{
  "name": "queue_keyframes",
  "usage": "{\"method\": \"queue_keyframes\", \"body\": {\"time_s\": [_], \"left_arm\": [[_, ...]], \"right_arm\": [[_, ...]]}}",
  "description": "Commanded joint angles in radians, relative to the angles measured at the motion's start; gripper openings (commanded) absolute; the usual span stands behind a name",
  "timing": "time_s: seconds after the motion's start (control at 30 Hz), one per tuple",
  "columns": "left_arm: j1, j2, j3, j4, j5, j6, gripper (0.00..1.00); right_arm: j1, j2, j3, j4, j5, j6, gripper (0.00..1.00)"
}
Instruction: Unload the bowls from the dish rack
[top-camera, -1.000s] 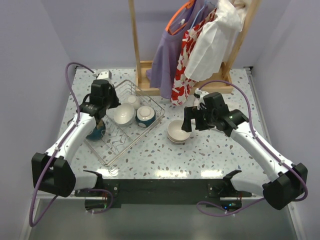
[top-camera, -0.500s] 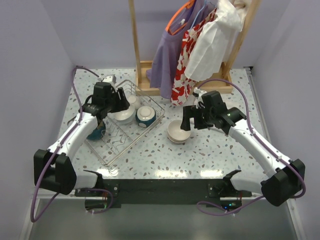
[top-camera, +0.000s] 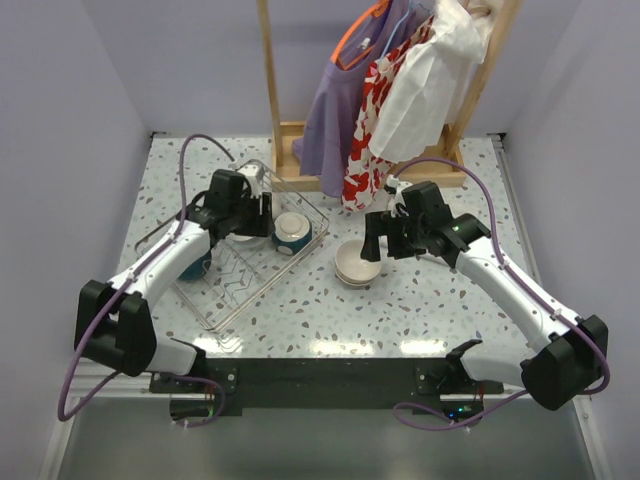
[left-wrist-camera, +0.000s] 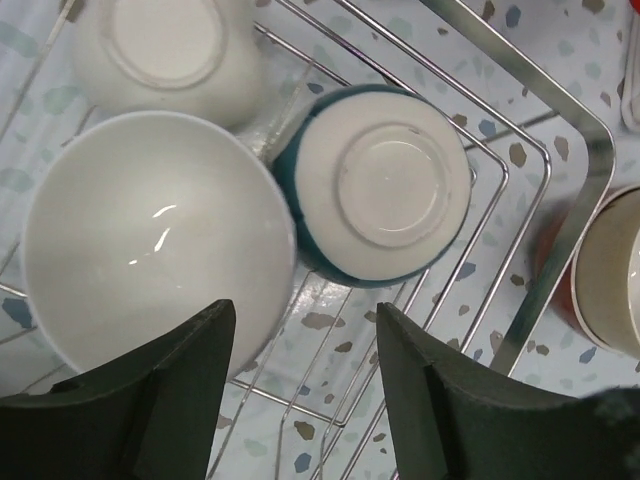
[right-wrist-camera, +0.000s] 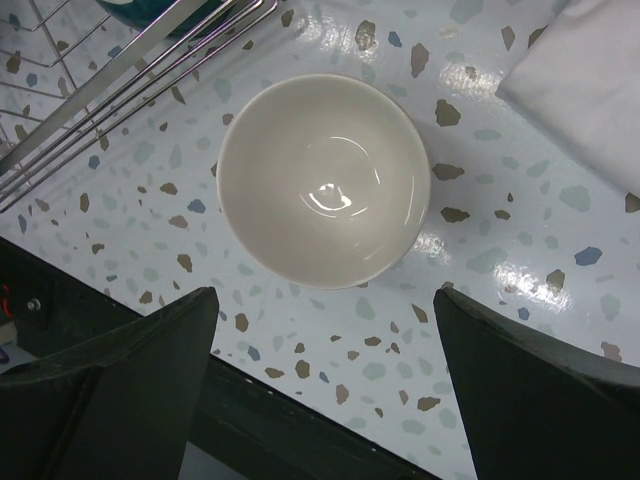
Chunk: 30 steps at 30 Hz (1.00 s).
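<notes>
Both jaws apart | left over white bowl (left-wrist-camera: 150, 240) in dish rack (left-wrist-camera: 530, 74) | right over beige bowl (right-wrist-camera: 325, 180)

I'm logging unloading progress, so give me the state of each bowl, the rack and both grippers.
dish rack: holds bowls, not yet emptied
white bowl: in dish rack, opening showing
second white bowl: in dish rack, base showing
teal-banded bowl: in dish rack, base showing
beige bowl: upright on the table
left gripper: open, empty
right gripper: open, empty
</notes>
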Motion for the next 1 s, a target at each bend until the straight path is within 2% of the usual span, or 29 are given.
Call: {"method": "queue_keyframes", "body": {"time_s": [0.0, 0.23, 0.37, 0.6, 0.87, 0.9, 0.97], "left_arm": [[-0.052, 0.061, 0.072, -0.042, -0.051, 0.108, 0.59], [-0.052, 0.110, 0.099, -0.028, -0.133, 0.128, 0.52], [-0.052, 0.155, 0.133, -0.090, -0.150, 0.160, 0.46], [-0.052, 0.164, 0.125, -0.115, -0.141, 0.177, 0.29], [-0.052, 0.190, 0.119, -0.115, -0.109, 0.171, 0.26], [-0.052, 0.193, 0.121, -0.117, -0.109, 0.171, 0.19], [-0.052, 0.199, 0.127, -0.123, -0.107, 0.171, 0.13]], "right_arm": [[0.000, 0.006, 0.036, 0.015, -0.022, 0.010, 0.94], [0.000, -0.012, 0.026, 0.004, -0.011, 0.009, 0.94], [0.000, -0.020, 0.021, 0.000, -0.005, 0.007, 0.94], [-0.002, -0.014, 0.021, 0.014, -0.009, 0.015, 0.94], [-0.002, -0.006, 0.022, 0.015, -0.012, 0.019, 0.94], [-0.002, -0.007, 0.022, 0.014, -0.009, 0.018, 0.94], [-0.002, -0.011, 0.022, 0.011, -0.008, 0.018, 0.94]]}}
